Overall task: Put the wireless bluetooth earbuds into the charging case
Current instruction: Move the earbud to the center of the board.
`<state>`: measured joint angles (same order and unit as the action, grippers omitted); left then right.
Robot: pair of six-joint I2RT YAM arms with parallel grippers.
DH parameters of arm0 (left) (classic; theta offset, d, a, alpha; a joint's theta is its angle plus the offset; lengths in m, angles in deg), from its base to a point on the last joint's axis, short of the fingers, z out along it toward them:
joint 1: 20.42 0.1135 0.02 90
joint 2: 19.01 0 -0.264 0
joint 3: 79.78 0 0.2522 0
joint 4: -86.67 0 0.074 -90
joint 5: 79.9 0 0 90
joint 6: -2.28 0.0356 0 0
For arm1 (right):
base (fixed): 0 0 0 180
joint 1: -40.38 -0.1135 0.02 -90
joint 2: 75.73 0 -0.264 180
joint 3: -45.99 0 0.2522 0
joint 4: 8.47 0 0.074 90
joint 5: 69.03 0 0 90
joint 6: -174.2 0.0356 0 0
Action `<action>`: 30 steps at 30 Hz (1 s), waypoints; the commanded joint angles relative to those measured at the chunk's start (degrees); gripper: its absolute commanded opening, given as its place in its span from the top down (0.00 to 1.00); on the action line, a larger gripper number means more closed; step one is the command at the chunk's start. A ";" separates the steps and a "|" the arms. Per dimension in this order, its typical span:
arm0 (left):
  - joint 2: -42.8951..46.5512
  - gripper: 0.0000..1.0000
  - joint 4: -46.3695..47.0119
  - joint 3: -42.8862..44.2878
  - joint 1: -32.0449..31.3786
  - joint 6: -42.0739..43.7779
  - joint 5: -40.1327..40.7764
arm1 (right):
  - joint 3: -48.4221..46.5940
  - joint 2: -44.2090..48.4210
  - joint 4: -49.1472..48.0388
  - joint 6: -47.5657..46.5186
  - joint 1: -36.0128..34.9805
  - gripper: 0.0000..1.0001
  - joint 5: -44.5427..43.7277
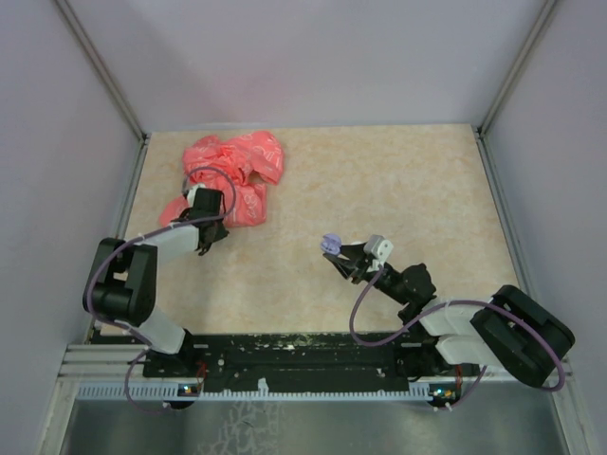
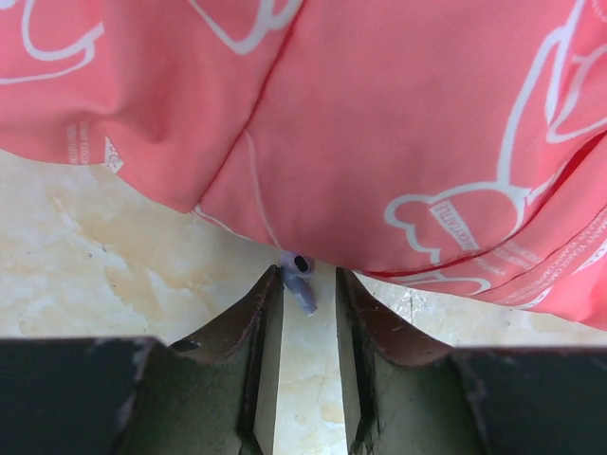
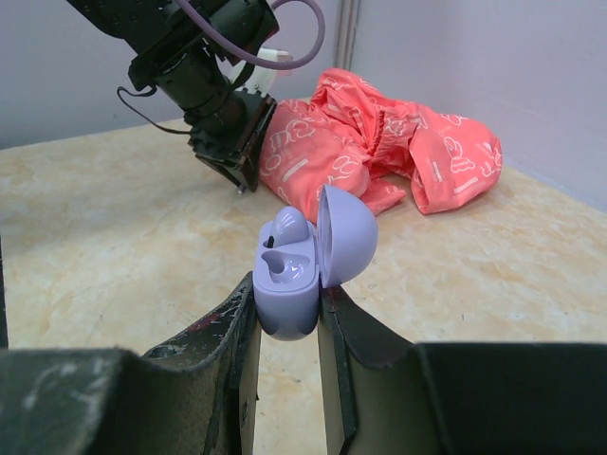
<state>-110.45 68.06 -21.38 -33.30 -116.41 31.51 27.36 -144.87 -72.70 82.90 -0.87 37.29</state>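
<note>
Earbud (image 2: pixel 298 272) is lying between the left gripper's (image 2: pixel 308 278) slightly parted jaws, stem pointing back along them; right gripper (image 3: pixel 287 301) is clamping the open charging case (image 3: pixel 334 237), well apart.

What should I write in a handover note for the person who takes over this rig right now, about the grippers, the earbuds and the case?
Left gripper: open, with one jaw on each side of a pale purple earbud. The bud lies on the table at the edge of the pink cloth and is not gripped yet.
Right gripper: shut on the purple charging case, which has its lid open.
Done: a second earbud seems already seated in the case.
Left: close on the loose bud, carry it over and seat it in the free socket.
</note>
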 commanded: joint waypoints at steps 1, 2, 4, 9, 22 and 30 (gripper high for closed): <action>-1.70 0.69 -4.51 0.55 0.40 -1.52 -3.15 | -1.11 0.71 -3.67 0.56 -0.49 1.00 0.47; -1.41 0.72 -4.64 0.06 0.40 -1.73 -3.39 | -1.10 0.80 -3.58 0.59 -0.49 1.00 0.48; -0.62 0.76 -5.05 -0.76 0.40 -2.36 -4.40 | -1.11 0.80 -3.57 0.60 -0.49 1.00 0.48; 2.17 0.90 -7.36 -2.56 -0.21 -3.54 -9.36 | -1.03 1.11 -3.49 0.60 -0.49 1.00 0.44; 11.27 0.88 -16.18 -7.40 -14.04 -6.78 -14.87 | -0.85 2.07 -3.04 0.47 -0.49 1.00 -0.22; 12.86 0.79 -18.38 -8.58 -21.80 -10.81 -14.62 | -0.85 1.98 -2.91 0.51 -0.49 1.00 -0.31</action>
<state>-97.58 54.29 -29.23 -53.17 -124.85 17.50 27.36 -144.04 -72.66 82.90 -0.87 37.09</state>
